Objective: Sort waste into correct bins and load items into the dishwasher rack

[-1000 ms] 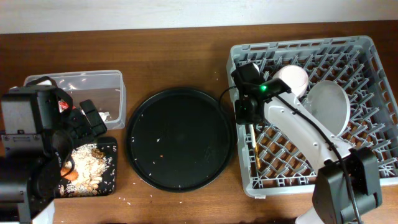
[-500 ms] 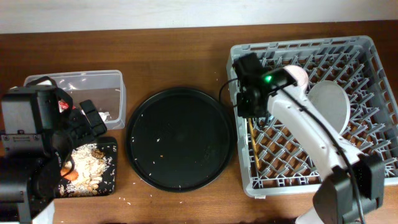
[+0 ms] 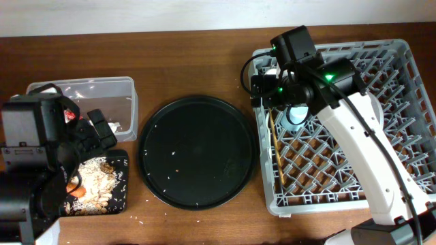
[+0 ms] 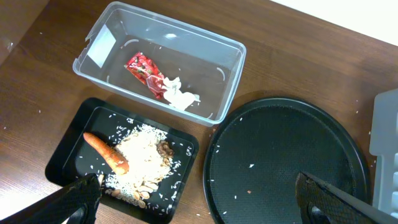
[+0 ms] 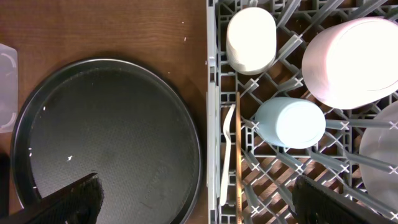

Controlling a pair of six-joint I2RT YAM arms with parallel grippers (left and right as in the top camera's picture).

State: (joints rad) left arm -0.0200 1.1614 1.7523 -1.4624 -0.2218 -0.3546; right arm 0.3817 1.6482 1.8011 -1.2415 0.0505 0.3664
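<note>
The grey dishwasher rack [image 5: 213, 112] holds a cream cup [image 5: 250, 38], a pink-white bowl [image 5: 351, 62], a light blue cup [image 5: 289, 121] and the edge of a pale plate [image 5: 382, 165]. A white fork [image 5: 227, 149] and a wooden chopstick [image 5: 238, 155] lie side by side along its left wall. My right gripper [image 5: 205, 202] hangs open above them, holding nothing. My left gripper [image 4: 199, 202] is open above the bins. The clear tub [image 4: 230, 68] holds a red wrapper [image 4: 142, 67] and white tissue [image 4: 179, 98]. The black tray [image 4: 65, 152] holds a carrot [image 4: 106, 151] and food scraps [image 4: 144, 163].
A large round black tray [image 3: 197, 151] with a few crumbs lies between the bins and the rack [image 3: 409, 88]. The right arm [image 3: 354, 129] crosses over the rack's left half. Rice grains are scattered on the wood near the black tray.
My right gripper went from shut to open and moved from the chopstick's far end toward the rack's far left corner. The chopstick stays lying in the rack. The left arm has not moved.
</note>
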